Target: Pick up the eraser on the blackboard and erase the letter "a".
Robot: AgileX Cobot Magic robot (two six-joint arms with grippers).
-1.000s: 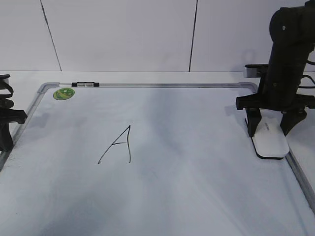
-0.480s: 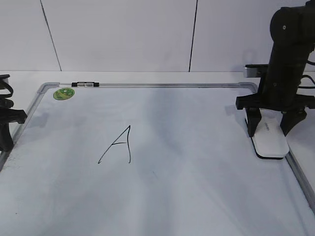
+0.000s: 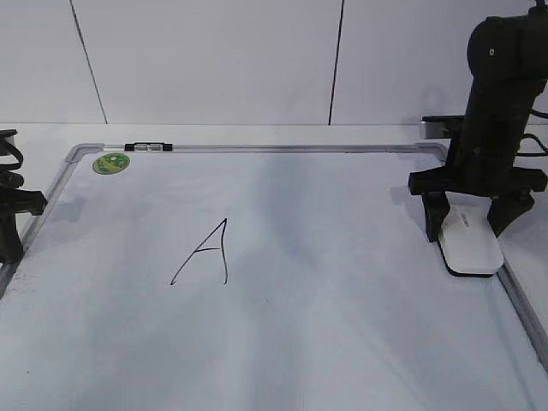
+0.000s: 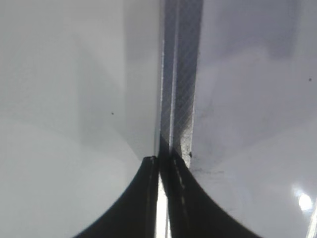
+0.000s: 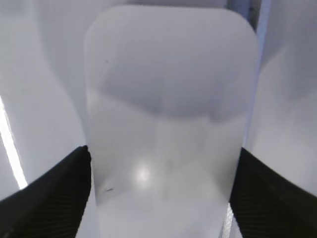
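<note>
Black capital "A" (image 3: 205, 253) on blackboard (image 3: 342, 334)

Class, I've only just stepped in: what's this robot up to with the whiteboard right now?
The right gripper stands over the white eraser at the blackboard's right edge, its fingers astride the block's sides; whether they grip it yet is unclear. The eraser rests on the board. A black capital "A" is drawn near the middle, unerased. The left gripper sits idle, shut, over the board's left frame.
</note>
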